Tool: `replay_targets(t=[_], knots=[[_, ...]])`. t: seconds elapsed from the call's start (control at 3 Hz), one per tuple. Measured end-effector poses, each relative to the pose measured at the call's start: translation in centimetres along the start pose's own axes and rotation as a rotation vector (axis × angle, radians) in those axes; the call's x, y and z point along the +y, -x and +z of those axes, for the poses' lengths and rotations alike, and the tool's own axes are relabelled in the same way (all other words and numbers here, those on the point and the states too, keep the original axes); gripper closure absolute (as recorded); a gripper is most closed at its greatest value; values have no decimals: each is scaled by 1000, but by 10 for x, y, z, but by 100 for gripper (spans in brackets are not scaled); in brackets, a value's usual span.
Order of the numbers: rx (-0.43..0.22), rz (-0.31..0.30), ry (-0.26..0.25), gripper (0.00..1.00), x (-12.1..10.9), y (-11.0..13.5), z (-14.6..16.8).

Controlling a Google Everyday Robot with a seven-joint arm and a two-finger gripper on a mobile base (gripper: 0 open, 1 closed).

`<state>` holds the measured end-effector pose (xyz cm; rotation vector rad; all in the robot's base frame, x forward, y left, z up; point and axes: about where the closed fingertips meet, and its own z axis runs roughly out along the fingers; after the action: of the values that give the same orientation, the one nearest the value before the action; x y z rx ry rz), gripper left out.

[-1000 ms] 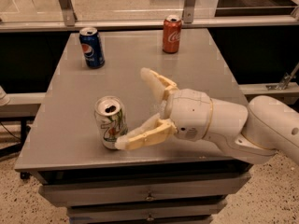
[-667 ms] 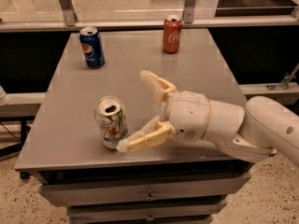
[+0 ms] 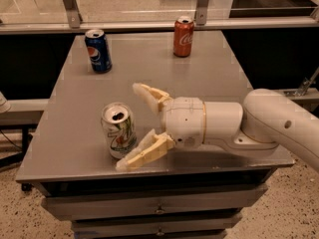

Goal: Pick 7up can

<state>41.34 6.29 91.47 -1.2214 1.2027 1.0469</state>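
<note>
The 7up can (image 3: pixel 119 131) stands upright near the front left of the grey table (image 3: pixel 214 83). It is white-silver with green lettering and an open silver top. My gripper (image 3: pixel 128 127) comes in from the right at can height and is open. Its near finger (image 3: pixel 144 153) lies at the can's lower front right side. Its far finger (image 3: pixel 149 96) is behind and to the right of the can, apart from it. The can sits at the mouth of the open jaws, not held.
A blue Pepsi can (image 3: pixel 98 50) stands at the back left of the table. A red Coca-Cola can (image 3: pixel 183 36) stands at the back middle. A metal rail with glass runs behind the table. Drawers sit below the front edge.
The gripper has moved a little to the left, closer around the 7up can. The cans have not moved.
</note>
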Motion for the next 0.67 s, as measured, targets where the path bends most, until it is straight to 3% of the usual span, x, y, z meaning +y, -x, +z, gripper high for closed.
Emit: replay_targets(t=[0.33, 0.67], knots=[[40, 11, 34, 0, 7, -15, 16], [55, 18, 48, 16, 13, -26, 30]])
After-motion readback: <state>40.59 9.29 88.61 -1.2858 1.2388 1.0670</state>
